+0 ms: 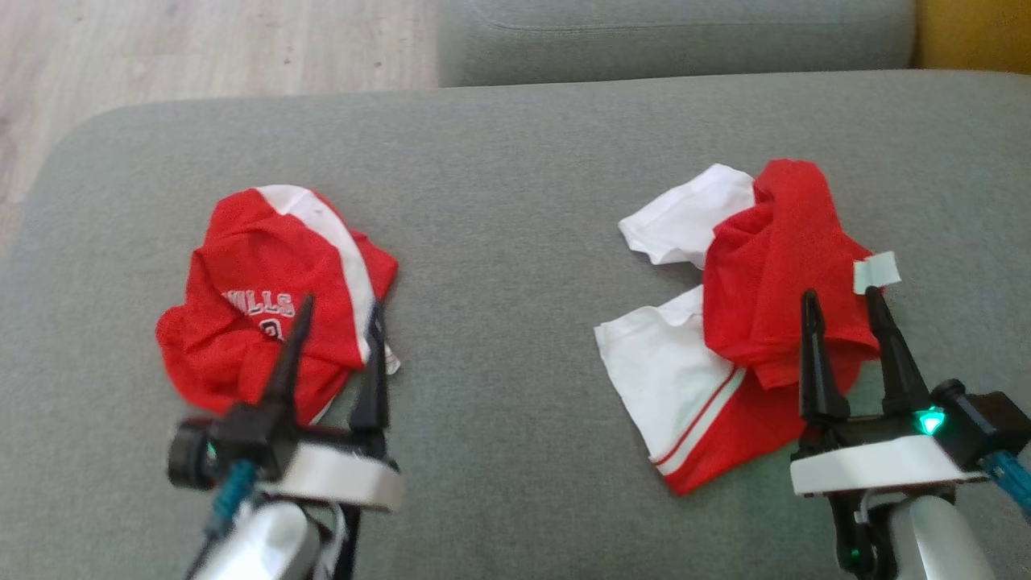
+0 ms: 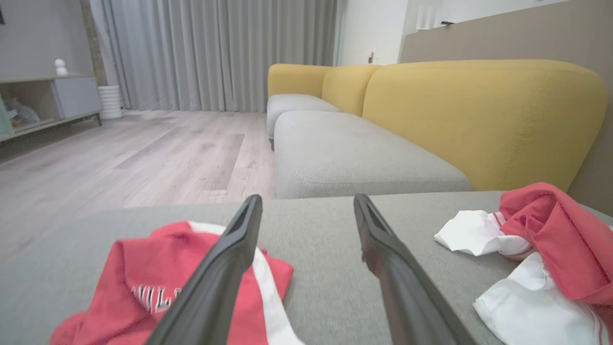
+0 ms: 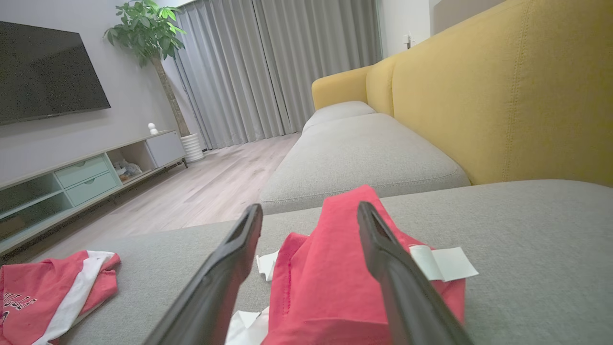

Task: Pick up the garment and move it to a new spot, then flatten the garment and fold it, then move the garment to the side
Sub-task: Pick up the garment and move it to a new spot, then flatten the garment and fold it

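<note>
The left gripper [image 1: 341, 304] and right gripper [image 1: 840, 293] gape empty, their fingers masking some lettering on the jersey [image 1: 258, 274] and part of the red-and-white garment [image 1: 773, 242].

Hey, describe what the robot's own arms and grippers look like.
The left gripper and right gripper match: two long, tapering black jaws on a white block, a black side module, a glowing green light, a teal cable, and a silvery-white forearm behind.

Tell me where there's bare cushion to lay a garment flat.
Widest free patch: mid grey cushion, between the lettered red garment and the red-and-white garment. The far strip behind both is bare too. Crowded near each garment, by the left gripper and right gripper.
</note>
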Robot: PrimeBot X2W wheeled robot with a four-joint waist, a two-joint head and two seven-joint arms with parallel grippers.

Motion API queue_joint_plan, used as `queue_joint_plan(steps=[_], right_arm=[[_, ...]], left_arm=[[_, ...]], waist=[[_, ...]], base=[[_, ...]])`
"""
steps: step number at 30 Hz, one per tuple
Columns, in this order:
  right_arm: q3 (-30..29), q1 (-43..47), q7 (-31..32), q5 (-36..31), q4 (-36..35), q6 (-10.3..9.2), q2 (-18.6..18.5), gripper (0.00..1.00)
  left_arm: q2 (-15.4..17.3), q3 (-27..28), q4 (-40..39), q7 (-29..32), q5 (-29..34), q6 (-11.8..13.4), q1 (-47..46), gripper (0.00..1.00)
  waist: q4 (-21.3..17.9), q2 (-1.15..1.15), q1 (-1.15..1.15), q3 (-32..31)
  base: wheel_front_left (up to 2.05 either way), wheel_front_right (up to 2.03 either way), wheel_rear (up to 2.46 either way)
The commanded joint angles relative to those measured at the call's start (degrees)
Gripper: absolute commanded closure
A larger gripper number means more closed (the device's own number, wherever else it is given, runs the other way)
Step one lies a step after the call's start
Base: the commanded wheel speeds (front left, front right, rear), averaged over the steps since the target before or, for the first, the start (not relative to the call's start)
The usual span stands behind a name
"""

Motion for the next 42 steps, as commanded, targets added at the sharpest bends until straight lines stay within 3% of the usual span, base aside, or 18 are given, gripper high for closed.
queue_joint_plan(steps=[1,9,23,24,25,26,30,37,42], right_arm=[[1.1,-0.3,-0.6,-0.4,-1.6,-0.04,-0.3,0.0],[1.1,-0.9,-0.6,-3.9,-0.3,-0.04,-0.3,0.0],[-3.1,-10.5,4.7,-14.1,18.6,-0.04,-0.3,0.0],[-3.1,-10.9,4.9,-14.3,19.5,-0.04,-0.3,0.28],[-3.2,-11.3,4.8,-14.4,20.3,-0.04,-0.3,0.91],[-3.5,-11.6,4.4,-14.5,20.8,-0.04,-0.3,1.0],[-6.1,-12.5,3.5,-15.6,21.2,-0.04,-0.3,1.0],[-13.2,-13.8,6.1,-22.0,14.9,-0.04,-0.6,1.0],[-17.0,-15.7,12.1,-24.0,9.5,-0.04,-6.2,1.0]], left_arm=[[0.3,3.2,-2.0,-0.4,1.1,-0.5,-2.4,0.0],[-4.8,7.3,0.6,-0.5,7.5,-6.4,0.3,0.0],[-11.7,12.6,4.4,-0.5,13.3,-13.3,1.1,0.0],[-12.1,13.0,4.6,-0.5,13.7,-13.6,1.2,0.0],[-12.4,13.4,4.8,-0.5,14.0,-13.9,1.3,0.0],[-12.6,13.9,4.9,-0.5,14.3,-14.2,1.5,0.0],[-13.3,15.7,5.5,-0.5,15.5,-15.1,2.6,0.0],[-14.4,17.7,5.7,-0.5,17.1,-16.4,3.3,0.0],[-15.6,18.3,6.1,-0.5,18.4,-17.6,2.7,0.0]], waist=[[0.7,0.0,0.01,-0.2],[2.6,0.0,0.01,-0.3],[5.2,0.0,0.01,3.0],[5.2,0.0,0.01,3.1],[5.2,0.0,0.01,3.1],[5.1,0.0,0.01,3.1],[3.6,0.0,0.01,2.5],[0.8,0.0,0.01,1.7],[0.3,0.0,0.01,2.1]], base=[[0.0,0.0,0.0],[0.0,0.0,0.0],[0.0,0.0,0.0],[0.0,0.0,0.0],[0.0,0.0,0.0],[0.0,0.0,0.0],[0.0,0.0,0.0],[0.0,0.0,0.0],[0.0,0.0,0.0]])
